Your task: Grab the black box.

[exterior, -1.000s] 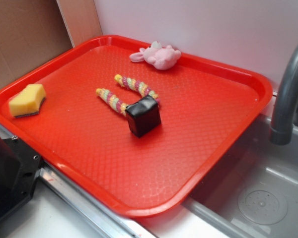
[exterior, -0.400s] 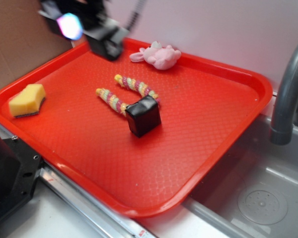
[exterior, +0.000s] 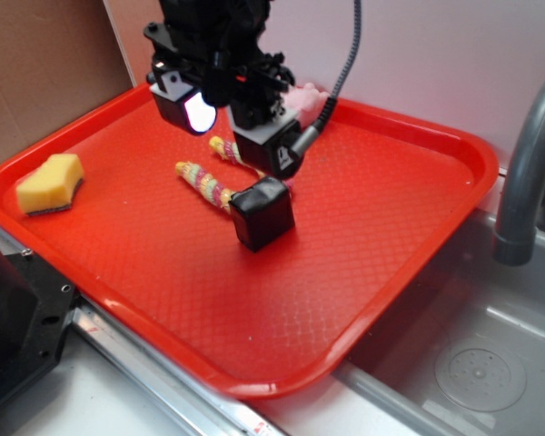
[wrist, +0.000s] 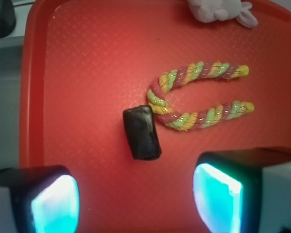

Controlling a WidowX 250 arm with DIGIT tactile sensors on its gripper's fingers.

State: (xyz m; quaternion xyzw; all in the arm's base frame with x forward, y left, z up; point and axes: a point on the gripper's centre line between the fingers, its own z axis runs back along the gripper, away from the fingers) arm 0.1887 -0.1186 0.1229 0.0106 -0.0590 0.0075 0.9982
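Observation:
The black box (exterior: 262,212) is a small glossy block lying near the middle of the red tray (exterior: 400,218), touching the bend of a striped rope toy (exterior: 209,182). It also shows in the wrist view (wrist: 142,132), ahead of the fingers. My gripper (exterior: 232,132) hangs open and empty above the tray, just behind and above the box. In the wrist view the gripper (wrist: 136,201) has its two glowing pads wide apart, with bare tray between them.
A yellow sponge (exterior: 50,183) lies at the tray's left corner. A pink plush toy (exterior: 302,94) sits at the far edge, partly behind the arm. A grey faucet (exterior: 527,163) and sink (exterior: 463,363) are on the right. The rope toy (wrist: 199,97) curves beside the box.
The gripper came into view from the upper left and moved right and down over the tray, now above the rope toy and close behind the black box. The objects have not moved.

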